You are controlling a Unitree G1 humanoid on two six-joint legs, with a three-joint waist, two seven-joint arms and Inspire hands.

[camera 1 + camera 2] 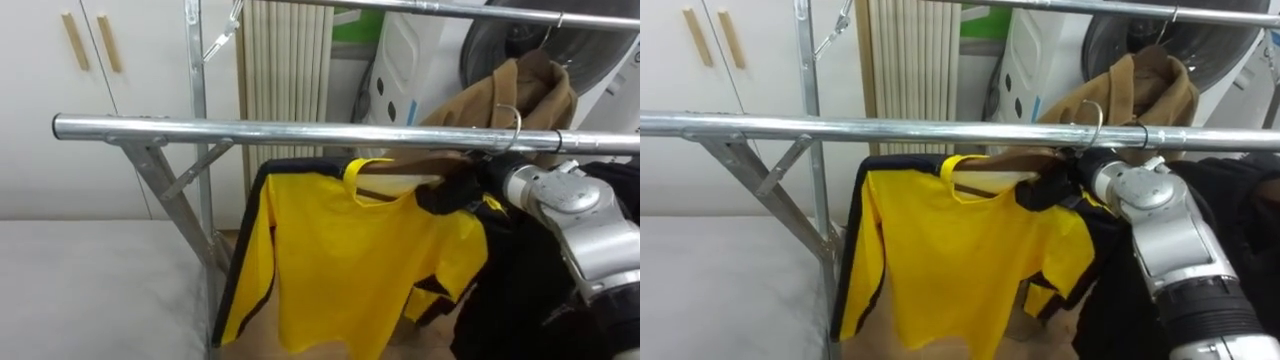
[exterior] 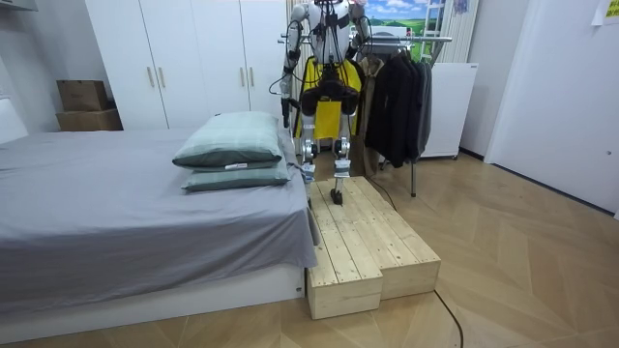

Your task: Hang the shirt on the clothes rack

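Left eye view: right hand sits at 3 o'clock of the yellow shirt's collar, its dark fingers curled round the right end of the wooden hanger. The shirt hangs on the hanger, whose hook is over the metal rail. A brown jacket hangs at 1 o'clock.

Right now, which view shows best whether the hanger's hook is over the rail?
The right eye view: the hook curves plainly over the rail. The left eye view shows it too; in the room view it is too small.
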